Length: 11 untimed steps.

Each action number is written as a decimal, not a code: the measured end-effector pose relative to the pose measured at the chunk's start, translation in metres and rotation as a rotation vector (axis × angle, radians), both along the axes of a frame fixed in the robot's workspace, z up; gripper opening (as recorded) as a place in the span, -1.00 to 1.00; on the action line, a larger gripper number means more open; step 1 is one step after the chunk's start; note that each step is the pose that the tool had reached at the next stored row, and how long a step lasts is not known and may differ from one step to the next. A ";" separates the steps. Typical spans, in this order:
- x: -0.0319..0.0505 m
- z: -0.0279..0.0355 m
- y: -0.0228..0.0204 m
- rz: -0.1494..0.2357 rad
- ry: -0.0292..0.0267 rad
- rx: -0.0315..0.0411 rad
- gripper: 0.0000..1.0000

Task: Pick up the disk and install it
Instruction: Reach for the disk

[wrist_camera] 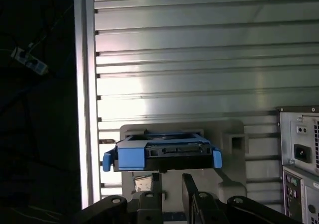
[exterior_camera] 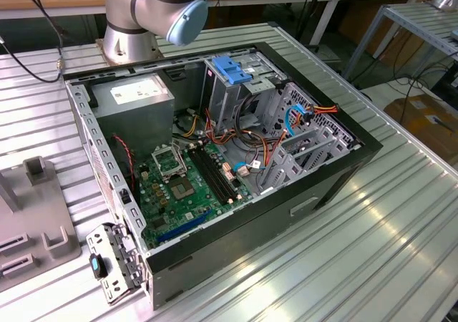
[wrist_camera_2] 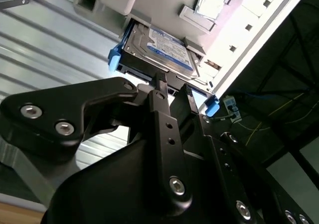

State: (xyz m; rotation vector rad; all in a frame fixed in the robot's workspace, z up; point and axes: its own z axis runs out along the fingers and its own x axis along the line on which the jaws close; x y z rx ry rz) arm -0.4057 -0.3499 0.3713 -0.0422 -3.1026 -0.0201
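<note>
**Approach to the disk.** Your gripper (wrist_camera_2: pixel 173 88) is hovering just short of the near end of the disk (wrist_camera_2: pixel 160 45). Its black fingers (wrist_camera_2: pixel 160 104) are standing slightly apart with nothing between them. The disk, with blue rails along both sides, is standing upright in a grey holder (wrist_camera: pixel 224 129) on the ribbed metal table (wrist_camera: pixel 199 59). In the exterior view, the open computer case (exterior_camera: pixel 215 157) is sitting beside the arm's base (exterior_camera: pixel 136 21).
</note>
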 end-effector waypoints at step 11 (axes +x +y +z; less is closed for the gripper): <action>-0.0057 -0.0099 0.0072 0.053 0.0004 -0.0131 -0.39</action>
